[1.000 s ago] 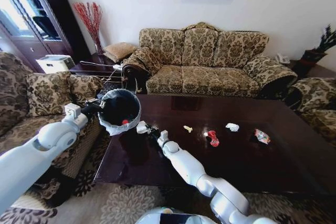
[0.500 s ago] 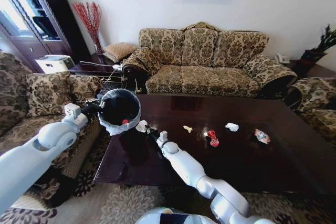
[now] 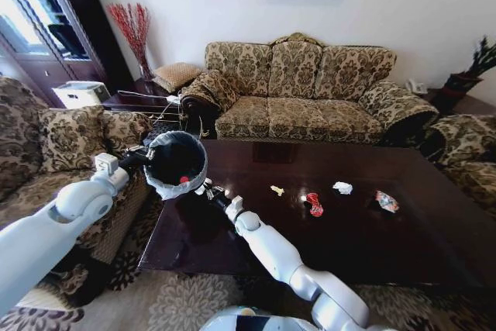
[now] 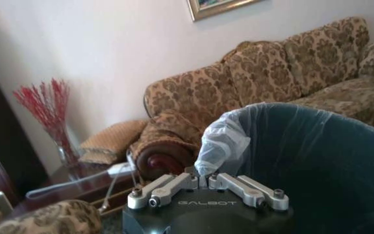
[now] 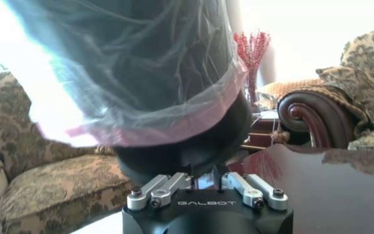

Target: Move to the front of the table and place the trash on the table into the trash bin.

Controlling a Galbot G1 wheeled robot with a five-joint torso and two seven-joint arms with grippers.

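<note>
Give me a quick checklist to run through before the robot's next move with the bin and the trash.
1. Left tool gripping the rim of the black round trash bin: ok.
2. Right tool close to the bin's rim: ok.
3. Right tool free of trash: cannot tell.
4. Glossy dark reddish-brown table cleared: not ok. The yellowish scrap, red crumpled wrapper, white paper wad and multicoloured wrapper lie on it.
</note>
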